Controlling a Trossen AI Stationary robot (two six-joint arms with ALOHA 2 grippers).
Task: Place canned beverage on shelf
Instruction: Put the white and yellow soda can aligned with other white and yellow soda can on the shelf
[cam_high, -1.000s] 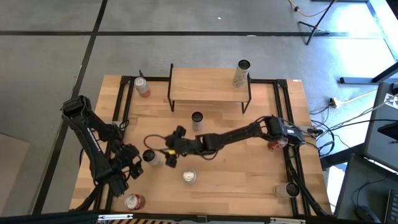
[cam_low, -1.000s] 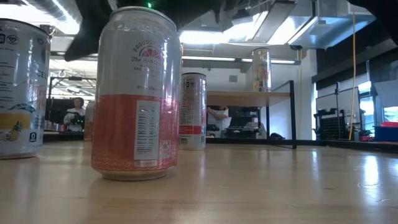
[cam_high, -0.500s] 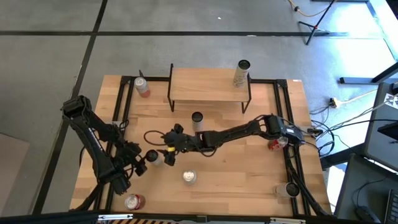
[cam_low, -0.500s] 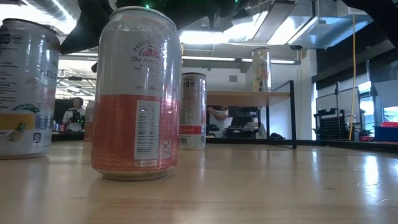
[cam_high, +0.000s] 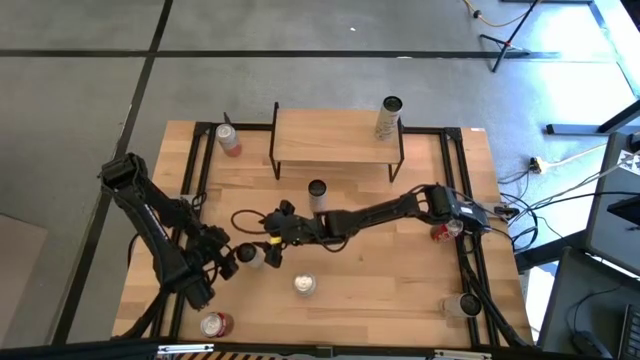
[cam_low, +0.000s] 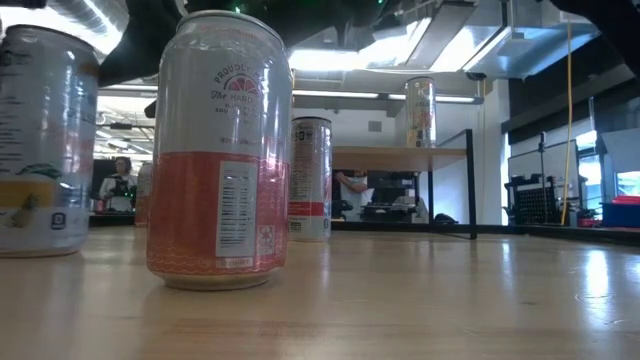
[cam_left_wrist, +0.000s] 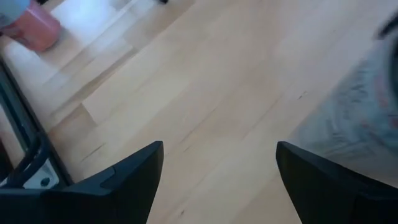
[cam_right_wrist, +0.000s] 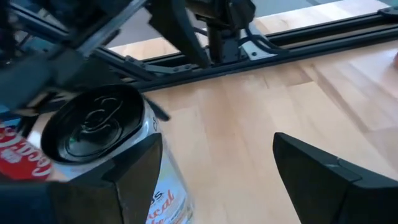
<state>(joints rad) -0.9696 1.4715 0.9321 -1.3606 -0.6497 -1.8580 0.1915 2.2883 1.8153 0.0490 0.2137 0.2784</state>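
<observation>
A silver can (cam_high: 250, 256) stands upright on the table between my two grippers; it shows at the left of the low view (cam_low: 45, 150). My left gripper (cam_high: 228, 265) is open on the can's left. In its wrist view the can (cam_left_wrist: 364, 118) lies blurred beyond one fingertip. My right gripper (cam_high: 272, 250) is open on the can's right, with the can (cam_right_wrist: 93, 137) just outside one finger and nothing in the gap (cam_right_wrist: 217, 180). The shelf (cam_high: 335, 135) stands at the far edge and bears a tall can (cam_high: 388, 118) at its right end. My left gripper stands close to the silver can's side (cam_left_wrist: 348, 130); whether a finger touches it I cannot tell. My right gripper has one finger (cam_right_wrist: 134, 180) in front of the can's wall; whether it touches I cannot tell.
Other cans stand about: a pink-and-silver one (cam_high: 304, 285) near the middle, one in front of the shelf (cam_high: 317, 190), red ones at the far left (cam_high: 228, 140) and near left (cam_high: 215, 323), one at the near right (cam_high: 465, 303). Black rails edge the table.
The silver can between the grippers has turned about its upright axis, its label showing a different part, and has shifted slightly toward the table's right. Both grippers stay open.
</observation>
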